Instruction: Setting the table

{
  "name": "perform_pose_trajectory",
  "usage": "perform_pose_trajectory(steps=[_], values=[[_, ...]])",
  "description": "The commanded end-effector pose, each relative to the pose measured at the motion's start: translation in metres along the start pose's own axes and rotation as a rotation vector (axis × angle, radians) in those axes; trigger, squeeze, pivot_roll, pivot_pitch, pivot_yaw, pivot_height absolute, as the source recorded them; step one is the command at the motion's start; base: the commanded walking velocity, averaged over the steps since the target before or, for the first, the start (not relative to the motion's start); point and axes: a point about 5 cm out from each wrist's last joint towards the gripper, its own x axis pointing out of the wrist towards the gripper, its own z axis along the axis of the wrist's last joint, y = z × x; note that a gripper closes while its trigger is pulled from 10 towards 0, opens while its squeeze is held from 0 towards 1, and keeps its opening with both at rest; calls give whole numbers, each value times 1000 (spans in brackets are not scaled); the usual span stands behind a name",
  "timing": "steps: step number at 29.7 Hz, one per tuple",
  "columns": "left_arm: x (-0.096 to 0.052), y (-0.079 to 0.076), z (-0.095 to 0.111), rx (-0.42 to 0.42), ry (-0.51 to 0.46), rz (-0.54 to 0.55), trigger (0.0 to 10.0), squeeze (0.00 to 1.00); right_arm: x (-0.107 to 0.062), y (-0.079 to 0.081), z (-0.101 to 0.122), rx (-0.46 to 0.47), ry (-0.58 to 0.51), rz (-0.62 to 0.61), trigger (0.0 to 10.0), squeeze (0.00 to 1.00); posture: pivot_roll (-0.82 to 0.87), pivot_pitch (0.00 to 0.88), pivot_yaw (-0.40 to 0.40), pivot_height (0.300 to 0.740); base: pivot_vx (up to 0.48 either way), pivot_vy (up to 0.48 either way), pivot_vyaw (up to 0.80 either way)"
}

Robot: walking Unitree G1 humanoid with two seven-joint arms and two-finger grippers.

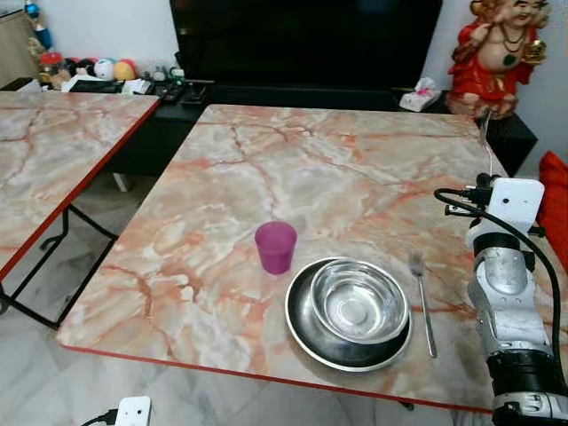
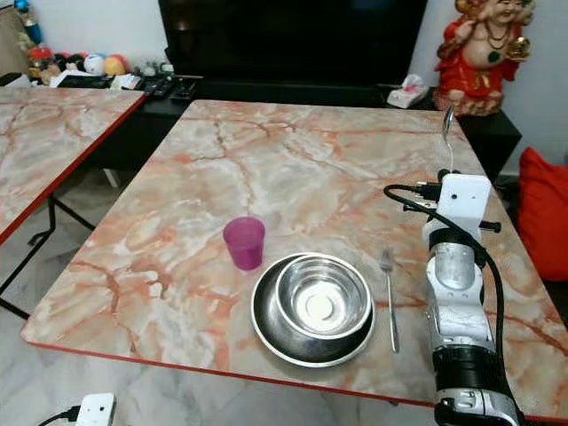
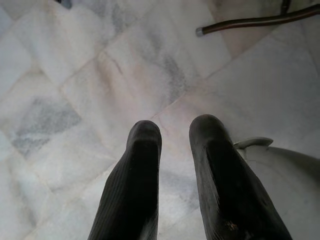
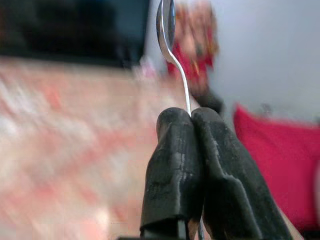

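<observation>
- While no readable writing or brand is seen on any item, a steel bowl (image 1: 359, 303), empty, is nested in a steel plate (image 1: 302, 335) near the front edge of the marble-patterned table (image 1: 293, 177).
- A purple cup (image 1: 276, 246) is set upright just left of and slightly beyond the plate; its contents cannot be told.
- A fork (image 1: 422, 300) is laid just right of the plate, tines pointing far.
- A spoon (image 4: 170, 35) is pinched by its handle between the pressed-together fingers of the right gripper (image 4: 192, 117), held roughly level above the table's right side.
- The left gripper (image 3: 175, 135) is hung over the marble floor (image 3: 75, 75), its fingers slightly parted and nothing between them.
- A red figurine (image 1: 493, 53) is seen at the far right.
</observation>
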Motion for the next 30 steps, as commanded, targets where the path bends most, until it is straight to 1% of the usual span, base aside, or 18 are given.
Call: perform_pose_trajectory(steps=[1, 3, 4, 5, 7, 11, 12, 13, 16, 18, 19, 23, 24, 26, 30], values=[[-1, 1, -4, -3, 25, -2, 10000, 0, -1, -4, -17, -38, 115, -2, 10000, 0, 56, 0, 6, 740, 0, 0, 0], [-1, 1, -4, -5, 25, 0, 10000, 0, -6, -1, -30, -49, 197, 43, 10000, 0, 54, 0, 6, 740, 0, 0, 0], [-1, 1, -4, -5, 25, 0, 10000, 0, -6, -1, -30, -49, 197, 43, 10000, 0, 54, 0, 6, 740, 0, 0, 0], [-1, 2, -4, -4, 25, 1, 10000, 0, -8, 0, -36, -60, 228, 60, 10000, 0, 53, 0, 7, 740, 0, 0, 0], [-1, 2, -4, -5, 26, 1, 10000, 0, -11, 1, -39, -58, 253, 72, 10000, 0, 52, 0, 8, 740, 0, 0, 0], [-1, 2, -4, -4, 26, -1, 10000, 0, -13, 0, -45, -69, 303, 62, 10000, 0, 51, 0, 7, 740, 0, 0, 0], [-1, 1, -4, -4, 27, -2, 10000, 0, -14, 0, -49, -84, 323, 59, 10000, 0, 51, 0, 6, 740, 0, 0, 0], [-1, 1, -4, -4, 27, -2, 10000, 0, -14, 0, -49, -84, 323, 59, 10000, 0, 51, 0, 6, 740, 0, 0, 0], [-1, 0, -5, -4, 30, -6, 10000, 0, -22, 4, -59, -121, 371, 79, 10000, 0, 48, 0, 5, 740, 0, 0, 0], [-1, 0, -5, -4, 31, -7, 10000, 0, -26, 6, -64, -123, 392, 86, 10000, 0, 49, 0, 4, 740, 0, 0, 0], [-1, 0, -5, -5, 32, -7, 10000, 0, -30, 9, -69, -126, 413, 97, 10000, 0, 50, 0, 3, 740, 0, 0, 0], [-1, 0, -5, -5, 33, -7, 10000, 0, -35, 14, -77, -139, 437, 113, 10000, 0, 51, 0, 3, 740, 0, 0, 0], [-1, 0, -5, -5, 33, -6, 10000, 0, -38, 17, -82, -162, 451, 131, 10000, 0, 51, 0, 3, 740, 0, 0, 0], [-1, 0, -5, -5, 34, -6, 10000, 0, -40, 19, -85, -181, 462, 134, 10000, 0, 54, 0, 2, 740, 0, 0, 0], [-1, 0, -5, -4, 34, -5, 10000, 0, -41, 18, -86, -207, 459, 125, 10000, 0, 53, 0, 4, 740, 0, 0, 0]])
